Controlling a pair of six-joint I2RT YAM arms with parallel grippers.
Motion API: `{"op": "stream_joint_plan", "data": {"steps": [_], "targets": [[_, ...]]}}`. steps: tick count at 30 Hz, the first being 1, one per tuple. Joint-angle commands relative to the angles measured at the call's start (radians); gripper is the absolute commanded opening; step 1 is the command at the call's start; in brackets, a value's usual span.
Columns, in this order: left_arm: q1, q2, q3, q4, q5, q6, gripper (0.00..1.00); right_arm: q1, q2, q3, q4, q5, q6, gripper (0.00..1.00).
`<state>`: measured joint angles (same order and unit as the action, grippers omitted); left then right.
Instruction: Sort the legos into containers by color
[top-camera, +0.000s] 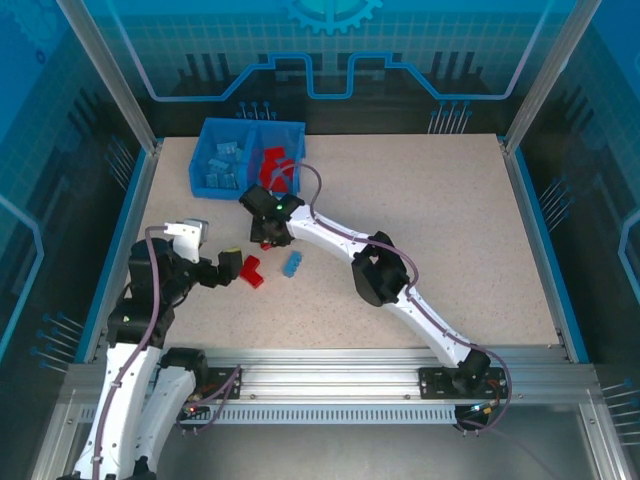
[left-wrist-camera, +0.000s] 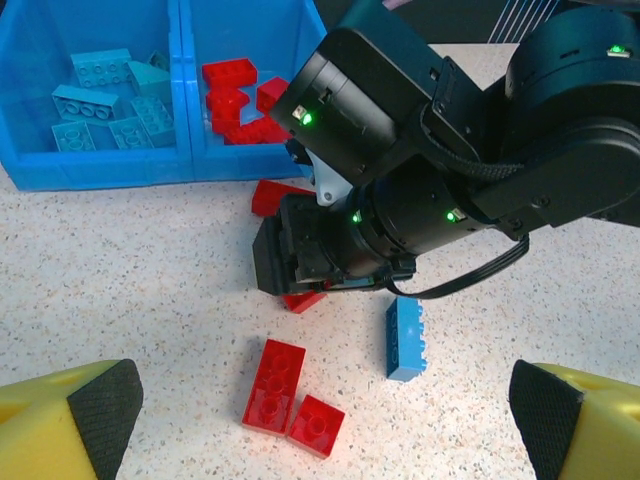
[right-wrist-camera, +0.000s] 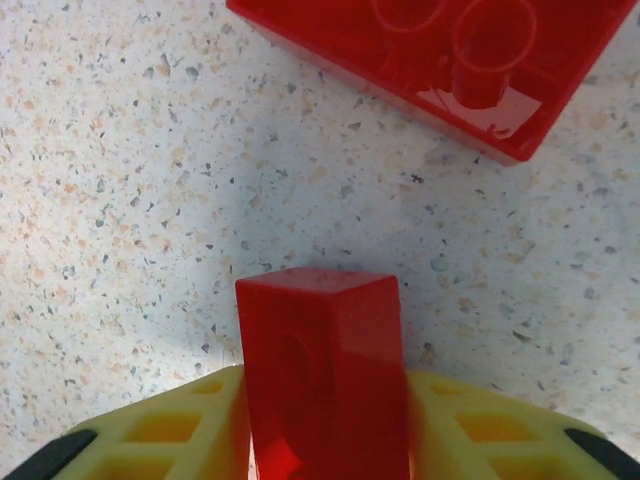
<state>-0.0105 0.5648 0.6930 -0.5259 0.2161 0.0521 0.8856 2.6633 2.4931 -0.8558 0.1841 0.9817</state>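
Observation:
The blue bin (top-camera: 247, 127) stands at the table's far left, with light blue legos in its left compartment (left-wrist-camera: 100, 100) and red legos in its right one (left-wrist-camera: 235, 100). Just in front of the bin, low over the table, my right gripper (top-camera: 268, 235) is closing on a red lego (right-wrist-camera: 322, 370) standing upright between its yellow fingers (right-wrist-camera: 170, 430). Another red lego (right-wrist-camera: 440, 60) lies just ahead of it. My left gripper (left-wrist-camera: 325, 420) is open above two touching red legos (left-wrist-camera: 275, 385). A blue lego (left-wrist-camera: 404, 338) lies on its side to their right.
The right arm (top-camera: 380, 270) stretches diagonally across the middle of the table and blocks much of the left wrist view. One red lego (left-wrist-camera: 275, 195) lies by the bin's front wall, partly behind that arm. Bare tabletop (top-camera: 450, 220) extends to the right.

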Motion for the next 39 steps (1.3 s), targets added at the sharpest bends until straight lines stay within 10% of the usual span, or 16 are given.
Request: {"op": "stream_joint_plan", "data": {"steps": [1, 16, 34, 39], "targets": [[-0.006, 0.017, -0.02, 0.033, 0.029, 0.008, 0.99, 0.006, -0.035, -0.037, -0.053, 0.042, -0.061, 0.33], [-0.003, 0.026, -0.026, 0.049, 0.018, 0.017, 0.99, -0.04, -0.449, -0.357, 0.132, 0.216, -0.444, 0.25], [-0.003, 0.038, -0.027, 0.042, 0.003, 0.014, 0.99, -0.138, 0.001, 0.274, 0.397, 0.254, -0.606, 0.33], [-0.003, 0.039, -0.027, 0.037, -0.001, 0.017, 0.99, -0.144, 0.034, 0.339, 0.548, 0.287, -0.603, 0.64]]}}
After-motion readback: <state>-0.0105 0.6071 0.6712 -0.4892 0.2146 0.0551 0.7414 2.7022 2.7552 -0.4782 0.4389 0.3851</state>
